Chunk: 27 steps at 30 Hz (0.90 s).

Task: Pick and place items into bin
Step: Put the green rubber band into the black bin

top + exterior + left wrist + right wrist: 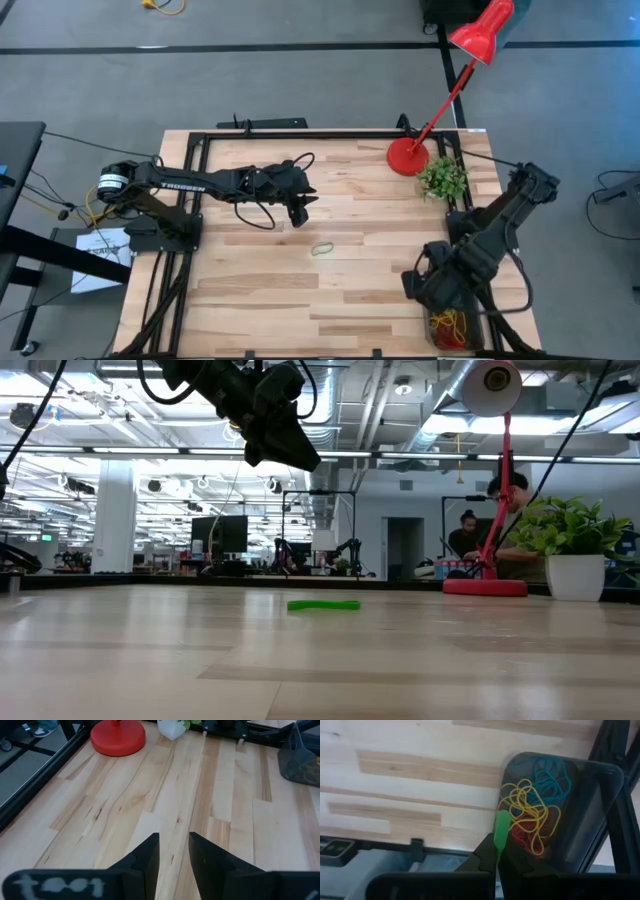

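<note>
Presently the right claw (496,856) is pinched shut on a thin green rubber loop (500,831), poised by the dark translucent plastic bin (598,810) of tangled bands (534,810). Light and floppy, it needs a strand-pinch. The left claw (173,851), part-open and empty, hovers over the wooden counter (350,280) near another green loop (322,248).
</note>
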Each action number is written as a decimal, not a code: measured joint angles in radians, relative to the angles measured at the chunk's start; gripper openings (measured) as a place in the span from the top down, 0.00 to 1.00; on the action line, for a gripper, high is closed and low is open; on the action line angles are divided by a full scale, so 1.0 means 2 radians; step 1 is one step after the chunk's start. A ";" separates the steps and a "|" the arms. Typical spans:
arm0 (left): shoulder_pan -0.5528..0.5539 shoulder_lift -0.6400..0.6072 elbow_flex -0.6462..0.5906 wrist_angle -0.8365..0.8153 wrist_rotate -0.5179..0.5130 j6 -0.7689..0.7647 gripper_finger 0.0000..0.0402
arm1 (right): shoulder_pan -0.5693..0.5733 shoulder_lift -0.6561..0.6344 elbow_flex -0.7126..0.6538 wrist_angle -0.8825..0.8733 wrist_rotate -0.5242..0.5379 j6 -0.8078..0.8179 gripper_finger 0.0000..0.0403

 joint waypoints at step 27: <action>0.000 0.000 0.000 0.003 0.000 0.017 0.77 | 0.023 0.123 -0.054 0.027 -0.125 -0.026 1.00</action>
